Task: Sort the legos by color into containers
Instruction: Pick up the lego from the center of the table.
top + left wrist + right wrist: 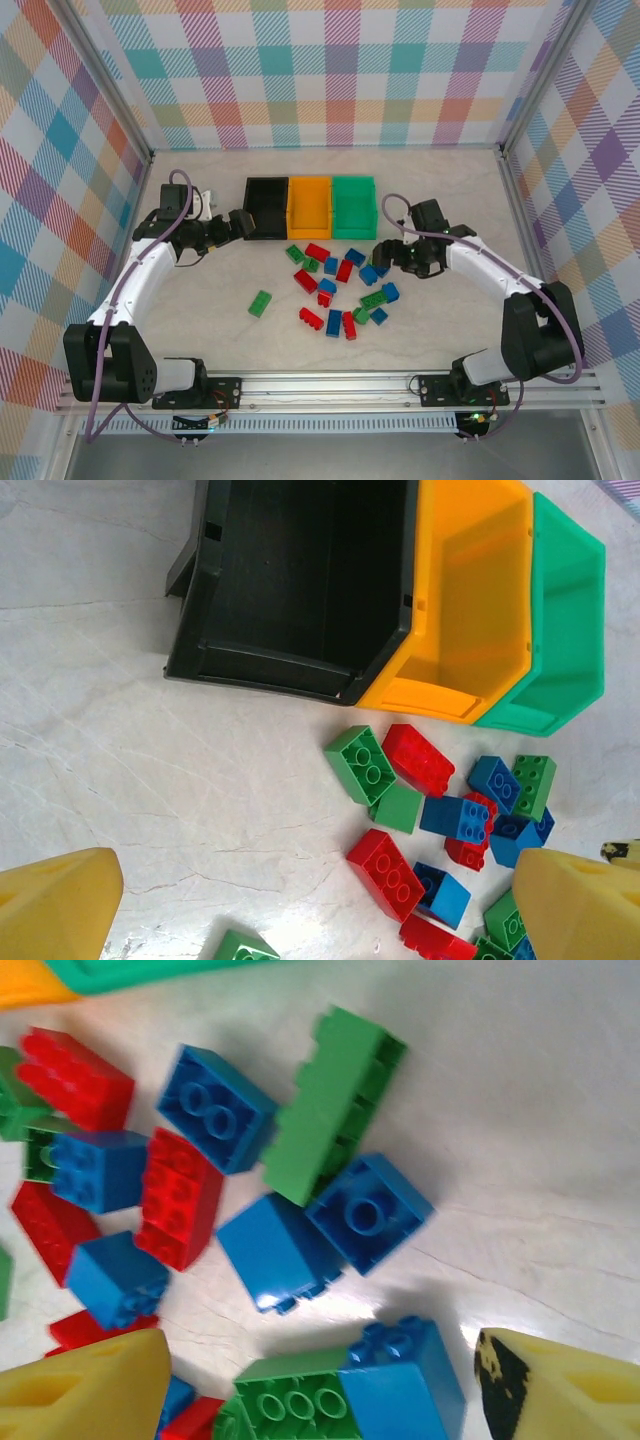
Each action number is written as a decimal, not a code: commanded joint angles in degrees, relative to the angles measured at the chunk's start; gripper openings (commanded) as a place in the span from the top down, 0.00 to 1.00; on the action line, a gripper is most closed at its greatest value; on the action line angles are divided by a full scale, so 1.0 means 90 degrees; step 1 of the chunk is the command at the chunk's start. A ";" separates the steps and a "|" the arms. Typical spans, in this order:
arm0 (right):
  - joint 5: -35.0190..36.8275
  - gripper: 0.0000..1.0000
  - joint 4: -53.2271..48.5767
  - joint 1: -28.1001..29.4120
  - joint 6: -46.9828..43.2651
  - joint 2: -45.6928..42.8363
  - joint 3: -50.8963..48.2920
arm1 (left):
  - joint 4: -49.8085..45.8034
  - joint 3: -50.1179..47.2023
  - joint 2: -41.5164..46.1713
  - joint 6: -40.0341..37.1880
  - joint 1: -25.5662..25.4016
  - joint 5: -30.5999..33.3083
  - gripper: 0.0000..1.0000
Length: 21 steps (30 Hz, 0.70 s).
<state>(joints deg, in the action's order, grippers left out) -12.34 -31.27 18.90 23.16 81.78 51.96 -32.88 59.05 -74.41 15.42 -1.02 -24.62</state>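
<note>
Far left: left gripper (240,222) sits at 9 o'clock of the containers (310,208), pointing toward 3, jaws spread wide with nothing between them. The containers are black, orange and green, joined in a row running 9-to-3, mouths up, at 12 of the legos (344,270). The legos lie loose on the tabletop (180,320). A lone green brick (260,303) sits at 8 of the pile, long axis 1-to-7. The right gripper (383,258) is at the pile's 3 edge, jaws apart, raised clear of a blue brick (405,1380) with a green one at its 9 side. Both are cut off at the wrist view's lower edge. Blurred there.
</note>
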 commanded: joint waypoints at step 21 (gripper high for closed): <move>0.1902 0.48 -0.1028 0.0855 0.0207 0.2886 0.2668 | -0.0766 -0.0546 0.0846 -0.0069 0.0054 0.0276 0.00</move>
<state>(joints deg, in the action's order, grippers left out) 2.15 -37.21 26.26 25.91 106.21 73.87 -36.40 54.43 -68.75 16.62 -1.02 -23.18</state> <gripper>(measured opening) 0.519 0.997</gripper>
